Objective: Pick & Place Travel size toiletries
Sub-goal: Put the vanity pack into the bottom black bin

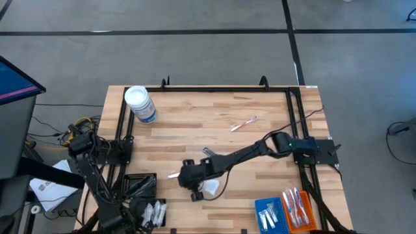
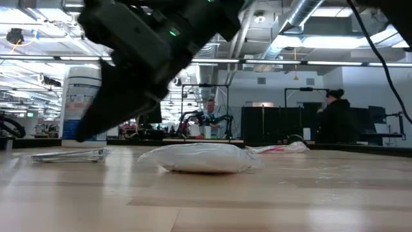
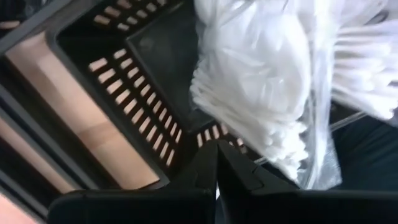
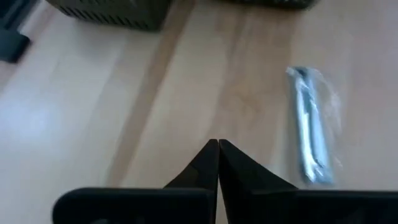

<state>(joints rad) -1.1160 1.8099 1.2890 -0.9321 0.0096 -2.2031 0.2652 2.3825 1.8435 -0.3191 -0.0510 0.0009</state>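
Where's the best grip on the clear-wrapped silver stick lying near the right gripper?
Judging by its pose, take the clear-wrapped silver stick at mid-length, from straight above, with the right gripper spanning its narrow width. It lies flat on the table, long and slim, with bare wood on both long sides.

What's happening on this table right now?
The right gripper is stretched out over the middle of the wooden table, its fingers shut on nothing, beside a clear-wrapped silvery piece and near a white sachet. The left gripper, also shut, hangs over the black tray, which already holds white sachets. A wrapped toothbrush lies loose further up the table. The blue tray and orange tray hold sorted items.
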